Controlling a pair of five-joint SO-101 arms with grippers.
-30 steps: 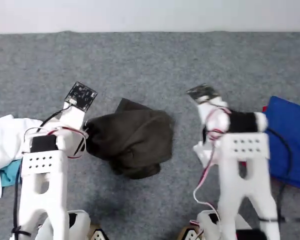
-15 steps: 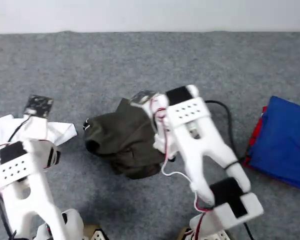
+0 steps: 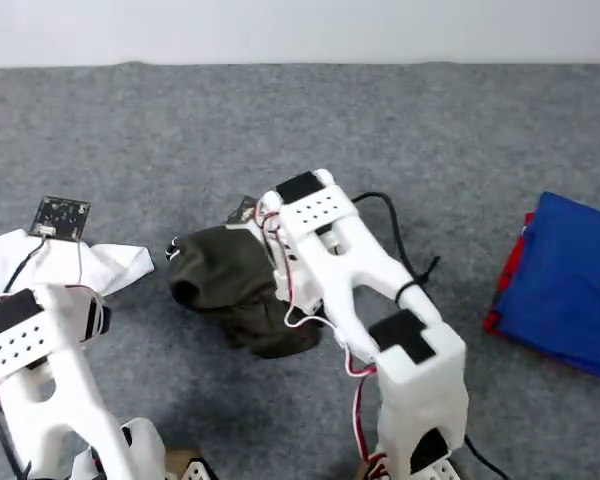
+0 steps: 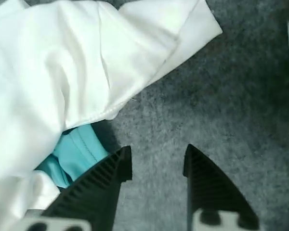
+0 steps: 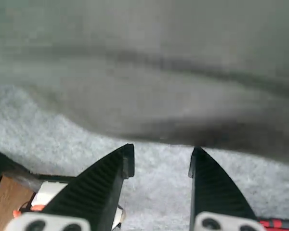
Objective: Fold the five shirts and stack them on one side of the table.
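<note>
Grey felt-like covering (image 3: 380,130) spreads across the table, with a pale wall (image 3: 300,30) along its far edge. A crumpled dark olive-brown shirt (image 3: 215,285) lies near the middle. The right arm (image 3: 350,280) stretches from the near edge out over this shirt's right part.

In the right wrist view, the right gripper (image 5: 161,161) hangs released, its two black ribbed jaws apart over the grey covering. The dark shirt's edge (image 5: 159,72) lies just past the tips, and whether they touch it cannot be told.

At the left side lies a rumpled white shirt (image 3: 110,262), with the left arm (image 3: 35,350) beside it. The left gripper (image 4: 156,163) is also released, gripping nothing, its jaws spread above bare grey covering close to the white shirt's hem (image 4: 62,62). A teal shirt (image 4: 72,156) peeks out from under the white one, just beside one jaw.

Well apart on the right side, a folded bright blue shirt (image 3: 565,285) rests on a red garment (image 3: 507,275), of which a narrow strip shows at its left edge.
</note>
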